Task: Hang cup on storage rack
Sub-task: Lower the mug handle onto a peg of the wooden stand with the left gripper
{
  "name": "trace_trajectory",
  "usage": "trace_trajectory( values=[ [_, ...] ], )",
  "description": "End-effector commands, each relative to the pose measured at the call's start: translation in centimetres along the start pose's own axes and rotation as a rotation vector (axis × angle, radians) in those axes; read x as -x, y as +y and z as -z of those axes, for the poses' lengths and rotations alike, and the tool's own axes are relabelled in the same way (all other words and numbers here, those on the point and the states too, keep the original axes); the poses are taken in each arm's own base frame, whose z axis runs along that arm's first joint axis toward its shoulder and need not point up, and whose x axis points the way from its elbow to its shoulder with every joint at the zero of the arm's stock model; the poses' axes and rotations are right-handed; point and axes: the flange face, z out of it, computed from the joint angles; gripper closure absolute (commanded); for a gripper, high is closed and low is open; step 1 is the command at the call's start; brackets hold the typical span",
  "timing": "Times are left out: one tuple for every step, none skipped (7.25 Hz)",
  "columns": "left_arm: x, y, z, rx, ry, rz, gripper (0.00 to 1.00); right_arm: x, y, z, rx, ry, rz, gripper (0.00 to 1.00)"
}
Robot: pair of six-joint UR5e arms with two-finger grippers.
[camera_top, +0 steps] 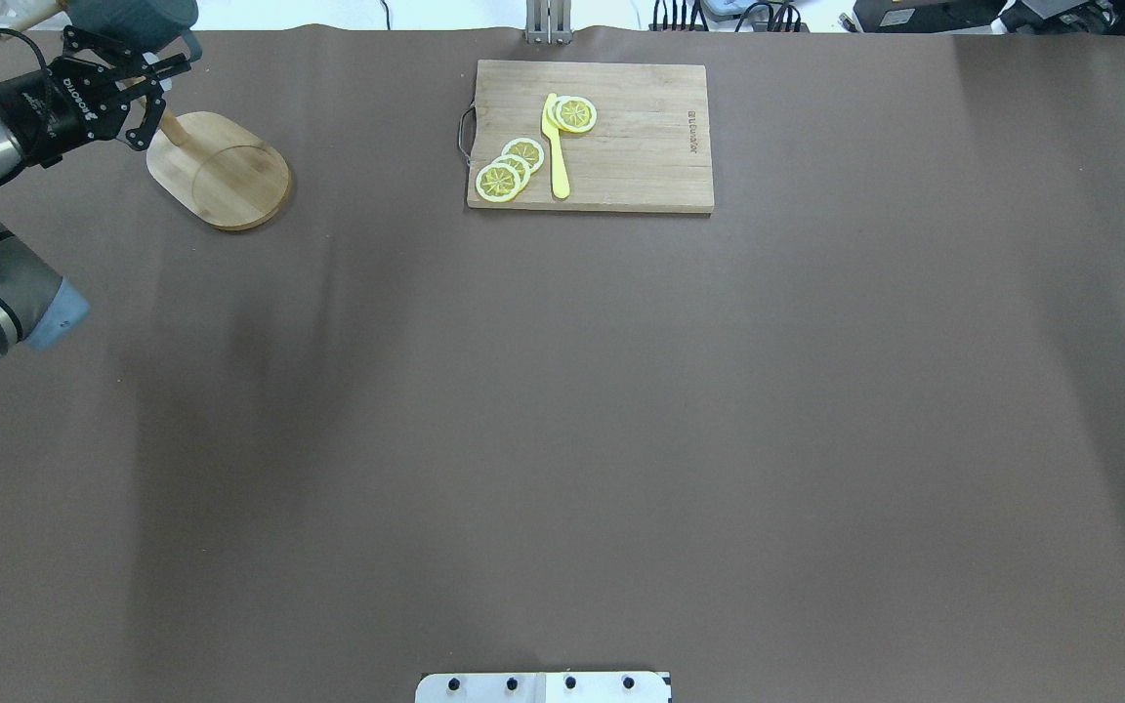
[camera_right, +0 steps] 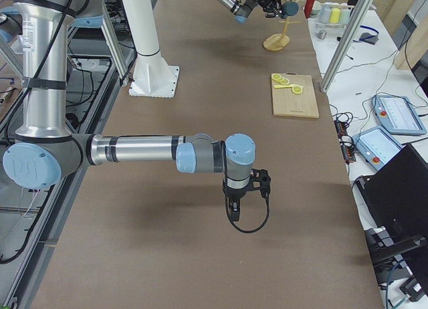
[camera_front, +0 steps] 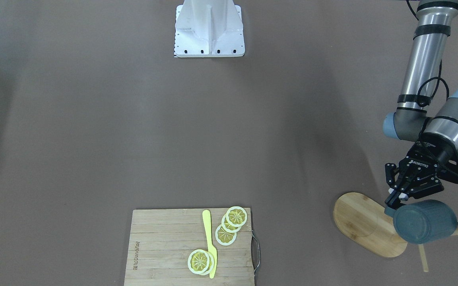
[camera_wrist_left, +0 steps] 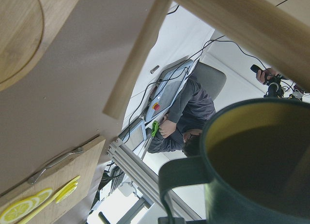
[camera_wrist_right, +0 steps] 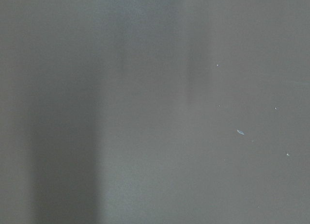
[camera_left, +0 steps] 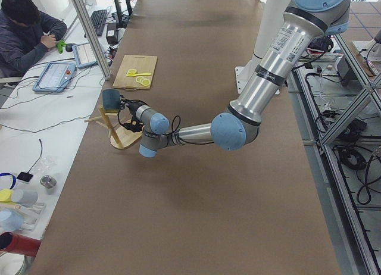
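Though gripped sideways, the cup (camera_wrist_left: 261, 156) shows its yellow inside.

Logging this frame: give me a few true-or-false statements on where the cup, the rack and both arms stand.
1. The left gripper holds the cup up beside the storage rack. True.
2. The cup's handle is already over a peg. False: in the left wrist view the handle loop is empty and the peg lies apart from it.
3. A yellow knife lies on the cutting board among lemon slices. True.
4. The right gripper steadies the rack's base. False: it hangs over the table, far from the rack.
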Motion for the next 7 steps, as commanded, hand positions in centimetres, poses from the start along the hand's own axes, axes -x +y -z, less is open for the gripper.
trace_trajectory(
  values=[
    [1.98,0.32,-0.75,-0.002,0.013,0.012,1.0,0.1,-0.1,0.03,-0.002,0.0,0.003,0.0],
    [1.98,0.32,-0.75,-0.002,0.013,0.012,1.0,0.04,-0.09,0.07,-0.003,0.0,0.002,0.0],
    [1.96,0.43,-0.72,0.004,0.015,0.01,1.0,0.18,-0.1,0.13,-0.003,0.0,0.004,0.0],
    [1.93,0.52,-0.7,0.009,0.016,0.003,0.6,0.18,-0.1,0.13,-0.003,0.0,0.004,0.0],
    [1.94,0.51,-0.64,0.009,0.016,0.0,0.02,0.09,-0.08,0.02,0.0,0.0,0.002,0.0],
    [2.0,0.66,-0.7,0.012,0.015,-0.002,0.01,0.09,-0.08,0.02,0.0,0.0,0.002,0.0],
    [1.97,0.87,-0.66,0.02,0.016,-0.022,0.01,0.1,-0.1,0.03,-0.002,0.0,0.003,0.0]
  ],
)
